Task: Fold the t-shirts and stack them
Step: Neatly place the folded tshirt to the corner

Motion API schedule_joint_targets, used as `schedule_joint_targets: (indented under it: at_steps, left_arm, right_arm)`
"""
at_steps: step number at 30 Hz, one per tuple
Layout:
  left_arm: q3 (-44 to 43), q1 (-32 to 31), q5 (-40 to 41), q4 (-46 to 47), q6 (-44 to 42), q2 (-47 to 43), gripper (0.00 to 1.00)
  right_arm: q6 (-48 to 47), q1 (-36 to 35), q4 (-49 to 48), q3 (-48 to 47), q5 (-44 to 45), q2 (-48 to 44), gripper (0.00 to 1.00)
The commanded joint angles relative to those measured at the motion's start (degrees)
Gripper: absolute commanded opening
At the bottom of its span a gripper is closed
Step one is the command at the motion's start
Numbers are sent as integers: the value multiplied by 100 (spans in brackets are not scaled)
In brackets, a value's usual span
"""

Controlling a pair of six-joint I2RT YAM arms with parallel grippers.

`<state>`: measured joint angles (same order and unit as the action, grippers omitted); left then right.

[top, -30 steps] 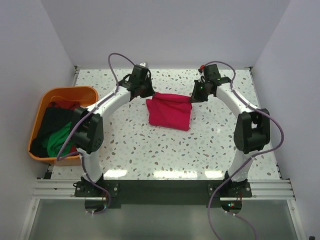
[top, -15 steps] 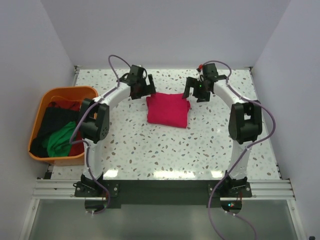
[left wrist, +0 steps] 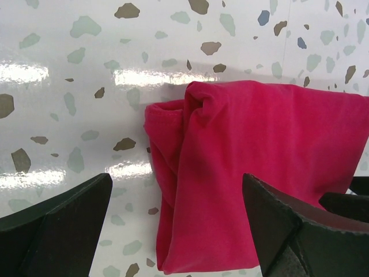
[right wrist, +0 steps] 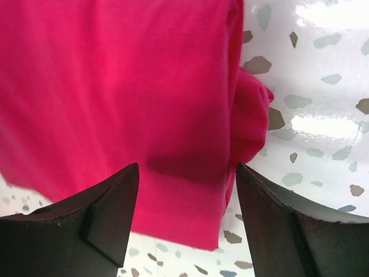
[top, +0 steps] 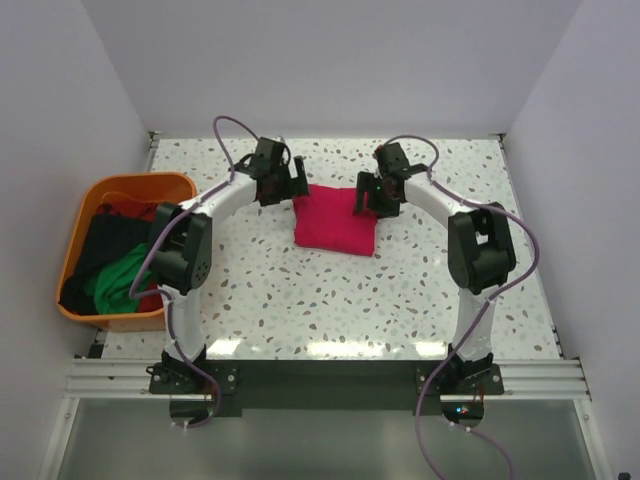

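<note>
As it lies flat on the speckled table [top: 330,300], the crimson-pink t-shirt [top: 336,220] is folded into a compact rectangle, a little toward 12 o'clock from the table's middle. Its near edge runs slightly askew.

- Left wrist view: shirt's [left wrist: 253,173] side edge shows stacked, rolled layers, with a rounded bulge at the far corner.
- Right wrist view: cloth [right wrist: 115,104] is smooth across the top, with a small lump of fabric poking out along one side.

Left gripper [top: 292,186] sits at the shirt's 10 o'clock corner. Fingers are spread wide, nothing between them but the layered edge below [left wrist: 176,213].

Right gripper [top: 368,198] sits over the 2 o'clock corner, likewise spread, straddling the cloth's edge [right wrist: 187,213]. A shadow falls on the fabric just ahead of it. Whether either set of fingertips touches the cloth I can't tell from these angles; probably just above.

At 9 o'clock, off the table's left side and well apart from the folded shirt, is the orange tub [top: 90,200]. Inside it, heaped and unfolded:
- green shirt [top: 118,280], nearest
- black shirt [top: 105,240], in the middle
- dark red shirt [top: 125,210], a strip at the far end
</note>
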<state>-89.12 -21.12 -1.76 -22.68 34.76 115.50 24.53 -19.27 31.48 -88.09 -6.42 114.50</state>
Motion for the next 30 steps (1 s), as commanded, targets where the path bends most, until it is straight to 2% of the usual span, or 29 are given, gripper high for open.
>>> schedule_joint_targets:
  at_steps: [1,3,4,6,7,9,10,11,14,20,25,30]
  left_arm:
    - [88,3,-18,246,-163,7,100]
    - [176,3,79,246,-163,-36,100]
    - [211,3,97,237,-163,-89,100]
    - [334,3,71,229,-163,-203,100]
    - [386,3,1,185,-180,-256,100]
    - [649,3,-105,167,-259,-536,100]
    - [764,3,-97,158,-286,-686,100]
    - [1052,3,-70,176,-321,-844,100]
    - [1597,12,131,115,-435,-1573,100]
    - [2320,3,562,70,-348,-2839,100]
    - [2356,21,975,-298,-321,-2972,100]
    - [2233,56,1160,-404,-409,-2928,100]
  right_arm:
    - [481,-16,-178,-138,667,230,70]
    - [570,-33,-151,-147,791,354,66]
    - [596,-25,-186,-138,800,389,59]
    - [588,-24,-257,-111,756,511,55]
    - [561,-24,-335,-111,660,547,42]
    - [535,-7,-406,-155,764,617,28]
    - [535,19,-476,-190,825,679,8]
    - [552,115,-503,-217,904,723,0]
    - [544,483,-433,-654,931,942,0]
    - [-334,1284,313,-2015,1204,1548,0]
    - [-818,1917,1210,-3509,1379,2180,0]
    - [-1240,2383,1676,-4426,1687,2516,0]
